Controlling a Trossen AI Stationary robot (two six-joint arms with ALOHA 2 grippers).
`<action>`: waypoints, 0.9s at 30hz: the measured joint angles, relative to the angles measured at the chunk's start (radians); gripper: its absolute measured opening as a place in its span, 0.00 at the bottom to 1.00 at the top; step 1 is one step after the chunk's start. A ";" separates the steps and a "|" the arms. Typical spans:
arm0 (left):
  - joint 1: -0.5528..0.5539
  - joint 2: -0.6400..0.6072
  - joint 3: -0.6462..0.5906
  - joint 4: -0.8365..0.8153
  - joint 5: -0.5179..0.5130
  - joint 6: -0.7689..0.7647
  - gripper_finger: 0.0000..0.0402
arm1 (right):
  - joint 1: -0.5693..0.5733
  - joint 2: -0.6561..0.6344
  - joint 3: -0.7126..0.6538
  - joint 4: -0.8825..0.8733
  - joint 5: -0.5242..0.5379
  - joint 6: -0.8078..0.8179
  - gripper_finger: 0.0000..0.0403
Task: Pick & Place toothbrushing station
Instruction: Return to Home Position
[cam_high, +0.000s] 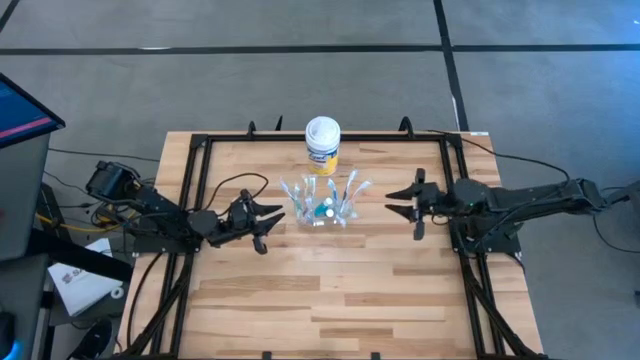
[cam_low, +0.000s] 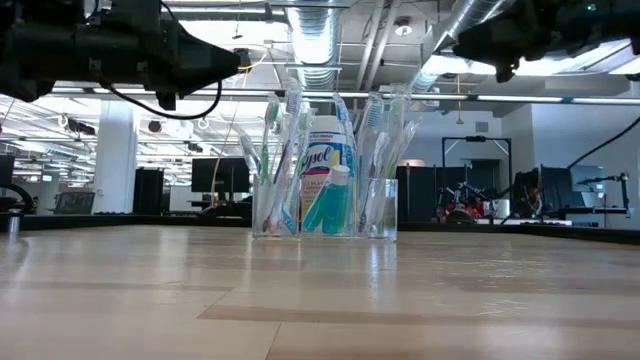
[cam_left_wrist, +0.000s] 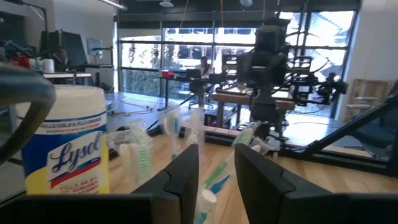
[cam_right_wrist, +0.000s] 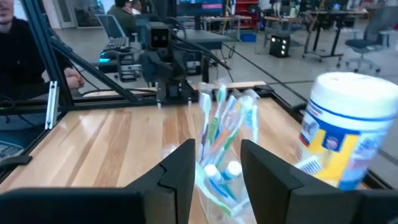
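Left dark two-finger gripper (cam_high: 272, 224) is raised, fingers parted with a clear gap, pointing toward the middle. The left arm reaches in from the left side. Right dark two-finger gripper (cam_high: 392, 202) faces it, well apart, fingers also parted. The right arm is stretched out level from the right side.

1 desk (cam_high: 300, 300), 1 brushing set, 2 arms.

On the desk stands 1 see-through cup (cam_low: 385, 225) holding roughly 10 toothbrushes (cam_high: 352, 190) in white, blue and pink; they overlap too much for an exact count. In with them are 2 teal tubes (cam_low: 328, 205), each with 1 white cap. Behind the cup is 1 yellow canister (cam_high: 322, 143) with 1 white lid. Each of the 2 arms carries 1 two-fingered claw: the left claw (cam_high: 272, 228) and the right claw (cam_high: 392, 203).
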 joint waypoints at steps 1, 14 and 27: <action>-0.004 -0.006 0.000 0.000 0.001 0.001 0.25 | 0.001 -0.021 0.000 -0.025 0.009 0.007 0.29; -0.057 -0.118 0.000 -0.043 0.005 0.025 0.25 | 0.076 -0.304 0.000 -0.245 0.067 0.041 0.16; -0.057 -0.571 0.000 -0.639 0.050 -0.082 0.25 | 0.192 -0.557 -0.308 0.085 0.139 -0.071 0.01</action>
